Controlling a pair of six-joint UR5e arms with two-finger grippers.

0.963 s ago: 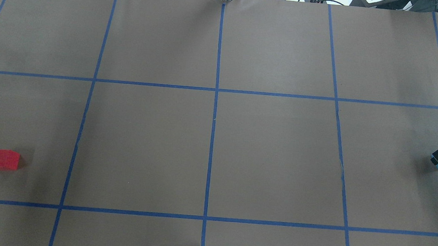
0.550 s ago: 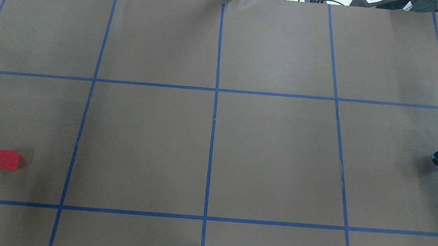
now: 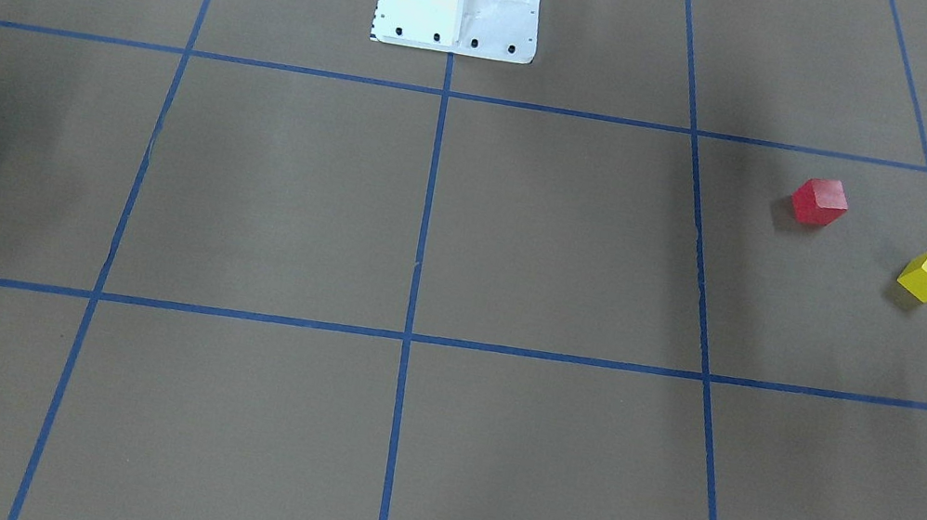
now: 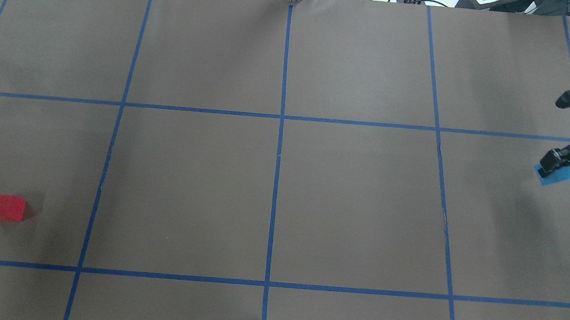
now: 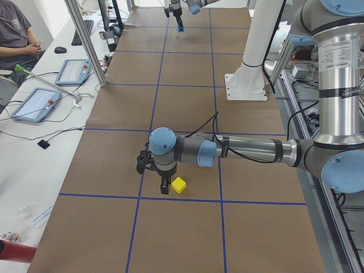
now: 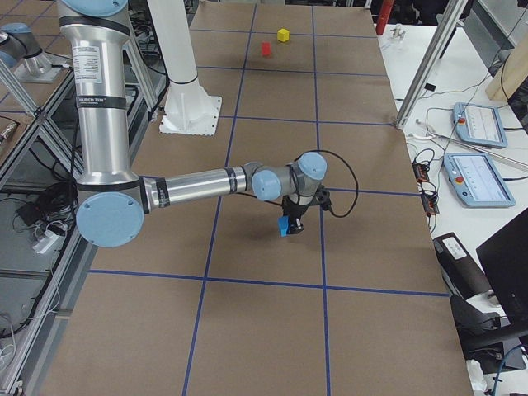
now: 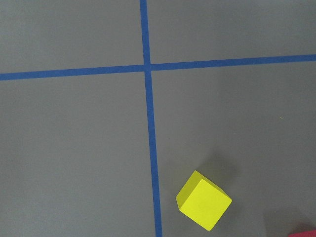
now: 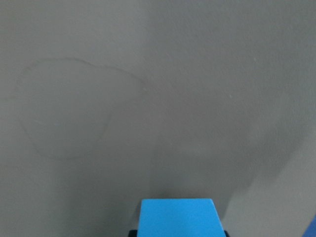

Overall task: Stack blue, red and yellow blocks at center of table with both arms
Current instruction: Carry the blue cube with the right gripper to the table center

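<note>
**Q:** What is marked on the table (image 7: 74, 148)?

**A:** Two blue tape lines (image 7: 146, 69) are shown. They are crossed at right angles towards the upper edge, a little left of the middle.

**Q:** Where is the yellow block (image 7: 204, 201) located?

**A:** It is seen near the lower edge, just beside the long tape line on its right and not touching it. It is turned askew to the lines, and a soft shadow is cast up and to the right. A thin strip of the red block (image 7: 302, 233) is cut off at the lower right corner.
</note>
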